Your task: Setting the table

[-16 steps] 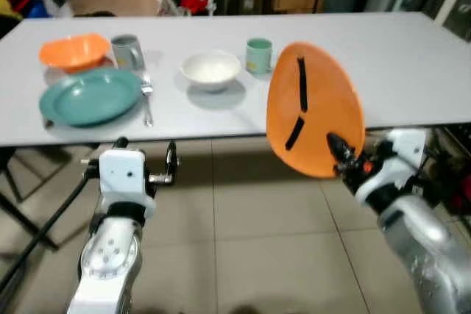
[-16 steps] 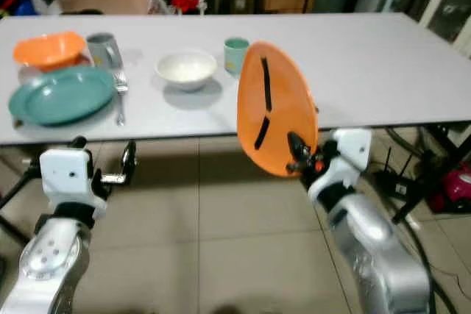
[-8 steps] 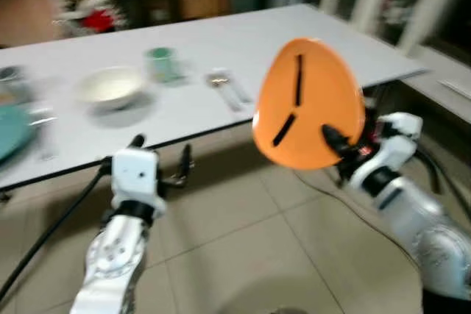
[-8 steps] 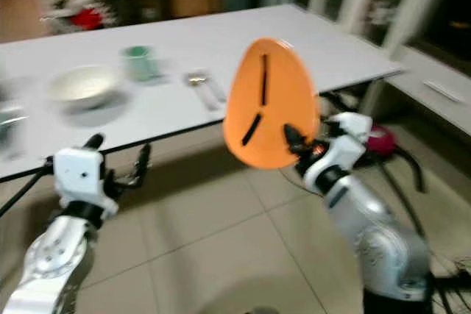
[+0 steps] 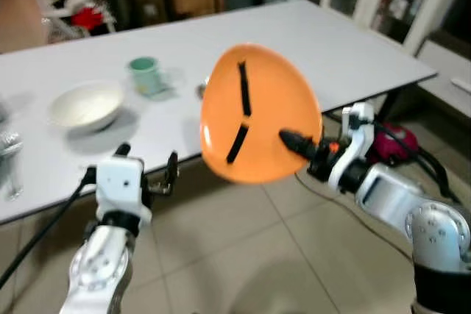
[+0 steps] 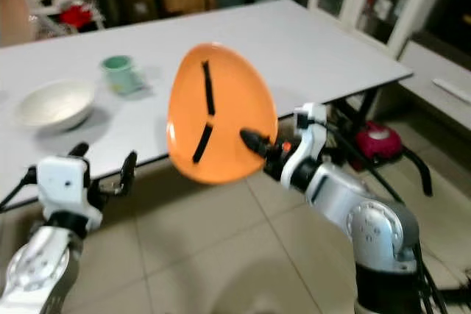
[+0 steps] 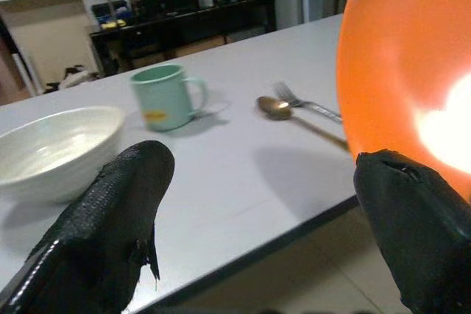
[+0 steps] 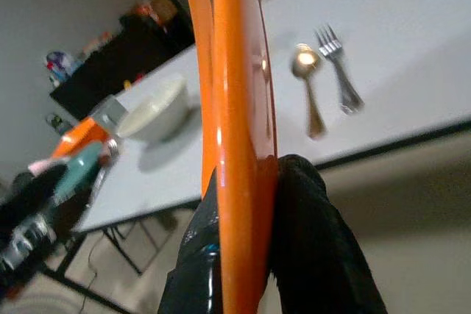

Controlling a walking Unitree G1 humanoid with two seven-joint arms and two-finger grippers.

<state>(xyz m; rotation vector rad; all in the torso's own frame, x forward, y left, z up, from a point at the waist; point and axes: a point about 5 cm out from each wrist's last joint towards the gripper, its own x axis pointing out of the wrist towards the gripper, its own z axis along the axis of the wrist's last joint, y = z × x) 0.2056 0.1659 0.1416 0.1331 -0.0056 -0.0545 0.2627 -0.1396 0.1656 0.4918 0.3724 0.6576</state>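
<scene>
In front of the desk: the right claw (image 5: 288, 140) gripped the orange plate (image 5: 259, 123) by its rim, upright, over the floor.
Left claw (image 5: 147, 170): released, fingers apart, low beside the desk (image 5: 353, 49) edge.
On the desk: white bowl (image 5: 86, 105), green mug (image 5: 144, 75), spoon (image 7: 277, 107) and fork (image 7: 309, 104).

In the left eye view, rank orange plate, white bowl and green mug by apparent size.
1. orange plate, though it is held nearest the camera, which inflates it
2. white bowl
3. green mug
</scene>
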